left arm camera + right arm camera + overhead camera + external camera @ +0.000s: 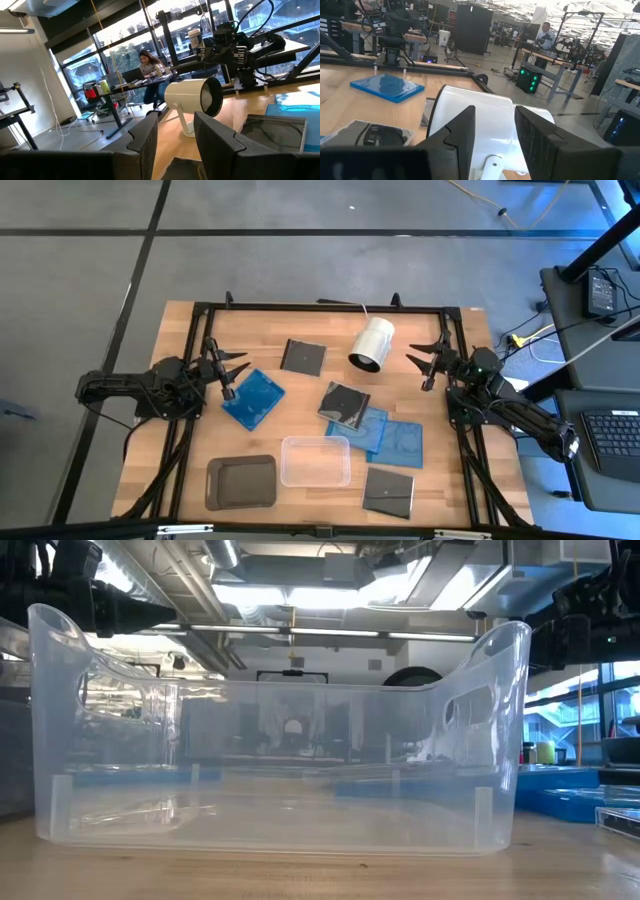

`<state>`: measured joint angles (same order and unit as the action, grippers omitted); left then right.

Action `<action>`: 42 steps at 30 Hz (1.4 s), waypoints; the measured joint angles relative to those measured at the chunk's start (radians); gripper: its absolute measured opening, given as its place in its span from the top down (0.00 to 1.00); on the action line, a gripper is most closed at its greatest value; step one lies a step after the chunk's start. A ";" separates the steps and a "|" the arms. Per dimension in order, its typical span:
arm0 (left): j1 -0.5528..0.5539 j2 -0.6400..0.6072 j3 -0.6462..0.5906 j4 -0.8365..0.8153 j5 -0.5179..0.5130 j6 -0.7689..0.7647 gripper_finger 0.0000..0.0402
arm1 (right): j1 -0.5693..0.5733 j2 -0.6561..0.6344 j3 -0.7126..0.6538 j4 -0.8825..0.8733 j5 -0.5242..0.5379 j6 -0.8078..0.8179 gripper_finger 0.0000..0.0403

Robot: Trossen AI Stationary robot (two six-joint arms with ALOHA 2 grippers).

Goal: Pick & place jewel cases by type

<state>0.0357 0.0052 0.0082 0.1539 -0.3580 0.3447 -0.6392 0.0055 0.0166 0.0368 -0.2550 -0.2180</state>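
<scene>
Several jewel cases lie flat on the wooden table. A blue one (252, 398) (387, 86) lies just in front of my left gripper (238, 366) (175, 131). A dark one (302, 356) lies farther back. Another dark one (344, 404) rests partly on two overlapping blue ones (362, 428) (402, 443). A third dark one (388, 491) lies near the front edge. My right gripper (418, 362) (492, 125) hangs at the table's right side, facing the white cylinder (373, 343). Both grippers are open, above the table, with nothing between their fingers.
A dark grey tray (241, 481) and a clear tray (316, 460) (280, 740) stand side by side near the front edge; the clear one fills the low view. The white cylinder (195, 100) (485, 120) is held up on a stand between the two grippers. A person sits at a desk (147, 62) beyond the table.
</scene>
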 joint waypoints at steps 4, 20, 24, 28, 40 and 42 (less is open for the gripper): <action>0.000 0.000 0.000 0.000 0.000 0.000 0.69 | 0.000 0.000 0.000 0.000 0.000 0.000 0.64; 0.000 0.000 0.000 0.010 -0.006 -0.095 0.69 | 0.000 0.000 0.000 0.003 -0.006 0.219 0.64; 0.000 0.000 0.000 0.008 -0.014 -0.136 0.69 | 0.000 0.000 0.000 0.003 -0.008 0.345 0.64; 0.000 0.000 0.000 0.007 -0.014 -0.164 0.69 | 0.000 0.000 0.000 0.002 -0.008 0.374 0.64; 0.000 0.000 0.000 0.007 -0.014 -0.167 0.69 | 0.000 0.000 0.000 0.006 -0.001 0.375 0.64; 0.000 0.000 0.000 0.007 -0.014 -0.167 0.69 | 0.000 0.000 0.000 0.006 -0.001 0.391 0.64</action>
<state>0.0354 0.0055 0.0084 0.1608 -0.3725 0.1773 -0.6392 0.0051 0.0166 0.0433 -0.2558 0.1727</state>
